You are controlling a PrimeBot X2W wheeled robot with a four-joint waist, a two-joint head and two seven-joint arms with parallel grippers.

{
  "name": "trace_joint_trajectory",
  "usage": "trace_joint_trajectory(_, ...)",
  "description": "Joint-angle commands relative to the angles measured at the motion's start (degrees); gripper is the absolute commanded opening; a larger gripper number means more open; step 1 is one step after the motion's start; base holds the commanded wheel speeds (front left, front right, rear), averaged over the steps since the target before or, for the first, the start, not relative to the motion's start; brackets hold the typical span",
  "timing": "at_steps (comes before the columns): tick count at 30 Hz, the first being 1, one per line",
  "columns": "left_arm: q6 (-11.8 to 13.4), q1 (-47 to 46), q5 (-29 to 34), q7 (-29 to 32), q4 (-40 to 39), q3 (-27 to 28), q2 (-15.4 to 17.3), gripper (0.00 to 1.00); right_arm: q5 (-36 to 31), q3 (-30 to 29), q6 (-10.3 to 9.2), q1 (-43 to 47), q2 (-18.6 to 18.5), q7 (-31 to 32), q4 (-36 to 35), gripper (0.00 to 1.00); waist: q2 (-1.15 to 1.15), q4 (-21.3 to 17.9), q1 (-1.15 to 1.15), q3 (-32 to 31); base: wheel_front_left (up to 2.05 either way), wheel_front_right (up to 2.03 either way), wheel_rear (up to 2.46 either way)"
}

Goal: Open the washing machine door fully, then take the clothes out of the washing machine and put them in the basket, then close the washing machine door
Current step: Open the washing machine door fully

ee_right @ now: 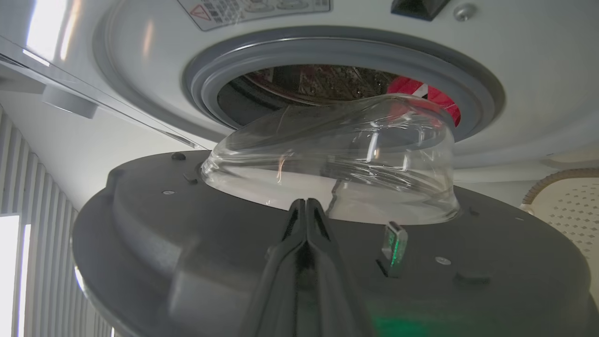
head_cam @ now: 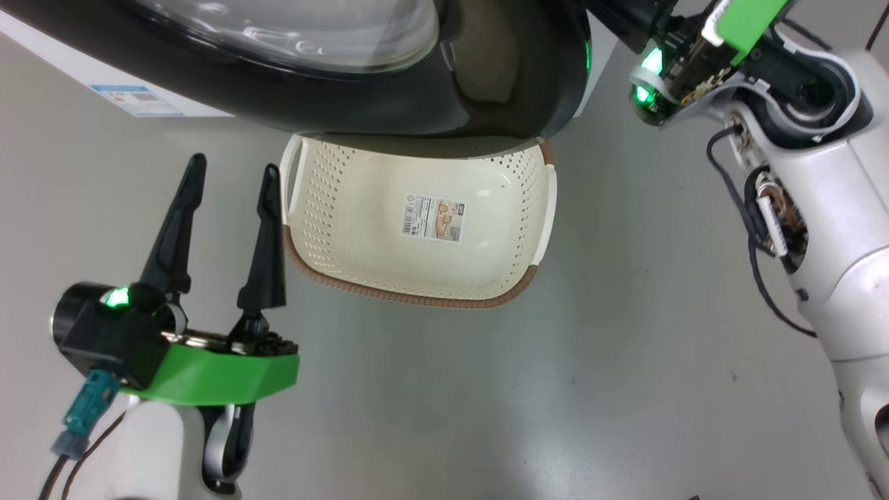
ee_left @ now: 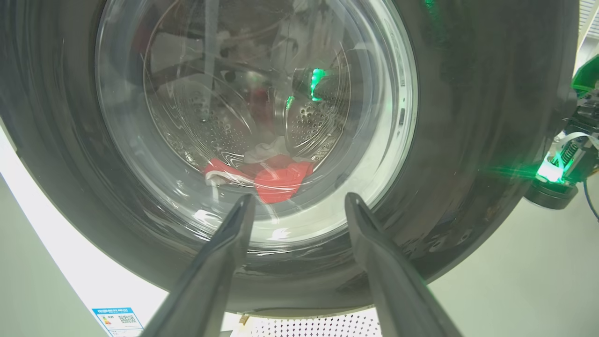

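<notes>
Floor (head_cam: 444,417) beneath basket (head_cam: 417,297); clothes (ee_left: 276,178) behind door (ee_left: 468,140)

This looks like a lab or test room. A washing machine (ee_right: 538,61) stands on a plain grey floor (head_cam: 451,403), and vertical blinds (ee_right: 47,243) hang by a bright window (ee_right: 9,271).

You've got the big round washing machine door (head_cam: 347,104), a glossy black ring around a bulging clear glass bowl, standing partway open off the white front-loading washing machine (ee_right: 514,70). From the right wrist, its dark inner face sits clear of the grey rubber seal. Down in the perforated steel drum, the bright red clothes (ee_left: 281,180) with white trim lie bunched at the bottom, a whitish piece touching them. Your cream perforated plastic basket (head_cam: 410,297) with the brown woven-look rim sits upright beneath the door, paper label showing on its floor, far edge hidden under the black ring.
</notes>
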Motion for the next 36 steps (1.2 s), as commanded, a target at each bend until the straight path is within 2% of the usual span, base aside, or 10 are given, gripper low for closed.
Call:
trace_joint_trajectory(1, 0.4, 0.4, -0.1, -0.3, -1.1, 1.2, 1.4, 1.00, 0.3, 0.2, 0.45, -1.2, 0.5, 2.0, -0.6, 0.00, 0.00, 0.2, 0.00, -0.1, 0.00, 0.00, 0.00)
trace_joint_trajectory(8, 0.8, 0.8, -0.3, -0.3, -1.0, 1.1, 1.4, 1.00, -2.4, 2.4, 0.45, -1.8, 0.0, 7.9, -0.9, 0.00, 0.00, 1.0, 0.00, -1.1, 0.00, 0.00, 0.00)
trace_joint_trajectory(16, 1.4, 1.8, -0.8, -0.3, -0.7, 1.3, 1.4, 1.00, -4.4, 3.2, 0.45, 1.9, 0.4, 11.1, -4.1, 0.00, 0.00, 2.6, 0.00, -4.0, 0.00, 0.00, 0.00)
trace_joint_trajectory(27, 2.9, 5.1, -2.2, -0.3, -0.3, 1.8, 1.4, 1.00, -5.5, 4.4, 0.45, 9.8, 1.7, 15.7, -7.9, 0.00, 0.00, 7.0, 0.00, -10.3, 0.00, 0.00, 0.00)
trace_joint_trajectory(36, 3.8, 8.0, -2.6, -0.3, 0.5, 1.7, 1.4, 1.00, -6.6, 6.4, 0.45, 15.4, 3.8, 17.4, -7.7, 0.00, 0.00, 10.5, 0.00, -15.2, 0.00, 0.00, 0.00)
